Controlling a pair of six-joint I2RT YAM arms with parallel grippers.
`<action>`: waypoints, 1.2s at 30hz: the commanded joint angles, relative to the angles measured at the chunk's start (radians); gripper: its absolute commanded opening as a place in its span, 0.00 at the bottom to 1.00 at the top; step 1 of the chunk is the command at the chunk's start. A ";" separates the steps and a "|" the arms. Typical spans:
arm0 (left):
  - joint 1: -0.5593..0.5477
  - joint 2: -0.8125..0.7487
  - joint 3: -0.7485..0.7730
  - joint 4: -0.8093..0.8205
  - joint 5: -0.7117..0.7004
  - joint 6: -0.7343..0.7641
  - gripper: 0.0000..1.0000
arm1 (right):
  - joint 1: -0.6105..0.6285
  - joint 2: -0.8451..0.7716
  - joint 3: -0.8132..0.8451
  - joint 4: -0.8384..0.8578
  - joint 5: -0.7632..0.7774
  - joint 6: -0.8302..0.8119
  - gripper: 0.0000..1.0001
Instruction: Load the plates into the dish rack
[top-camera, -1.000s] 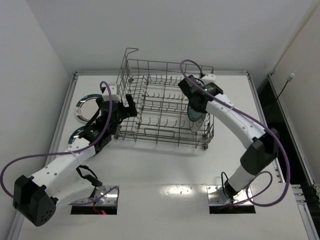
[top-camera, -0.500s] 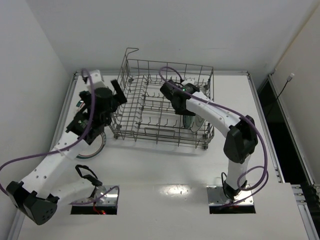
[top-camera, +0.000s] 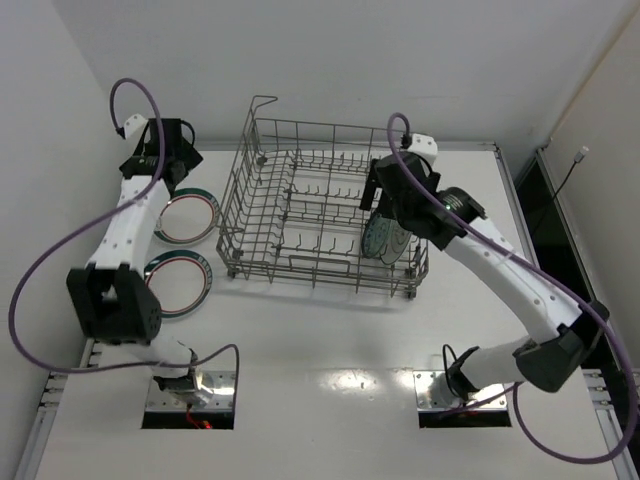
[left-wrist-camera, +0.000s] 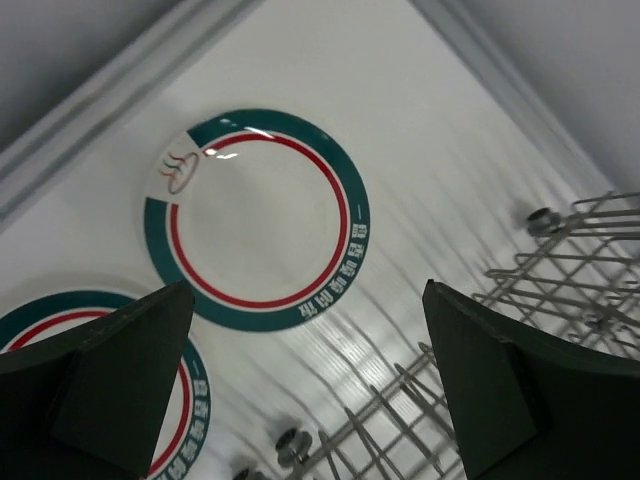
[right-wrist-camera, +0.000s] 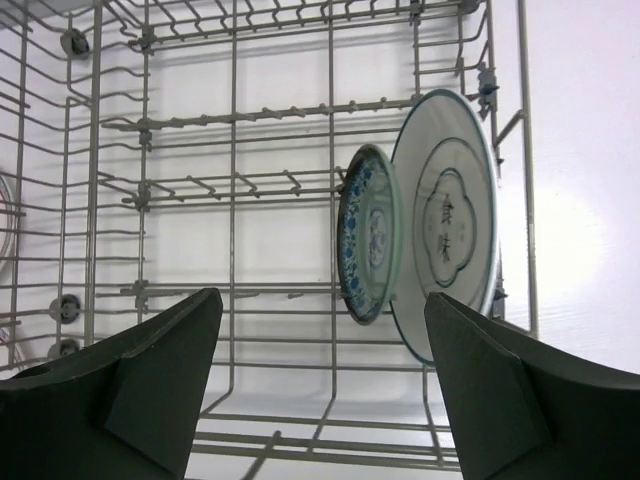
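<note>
Two white plates with teal-and-red rims lie flat on the table left of the dish rack: a far plate and a near plate. My left gripper hovers open above the far plate, holding nothing. In the rack's right end a small blue patterned plate and a larger white plate stand upright side by side. My right gripper is open above them, empty.
The grey wire rack has rows of upright tines across its left and middle parts. A raised table rim runs just left of the flat plates. White walls close in at the back and left.
My right gripper has opened, let go of the small blue plate in the rack and drawn back. The left arm has swung from beside the rack to the far left, above the flat plates.
</note>
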 joint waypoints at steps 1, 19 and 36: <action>0.071 0.164 0.089 -0.005 0.289 0.040 0.97 | -0.039 -0.014 -0.108 0.127 -0.040 -0.046 0.80; 0.005 0.609 0.169 -0.013 0.256 0.265 0.94 | -0.208 -0.104 -0.283 0.253 -0.244 -0.092 0.80; 0.005 0.749 0.238 -0.075 0.207 0.262 0.01 | -0.267 -0.155 -0.319 0.262 -0.304 -0.092 0.80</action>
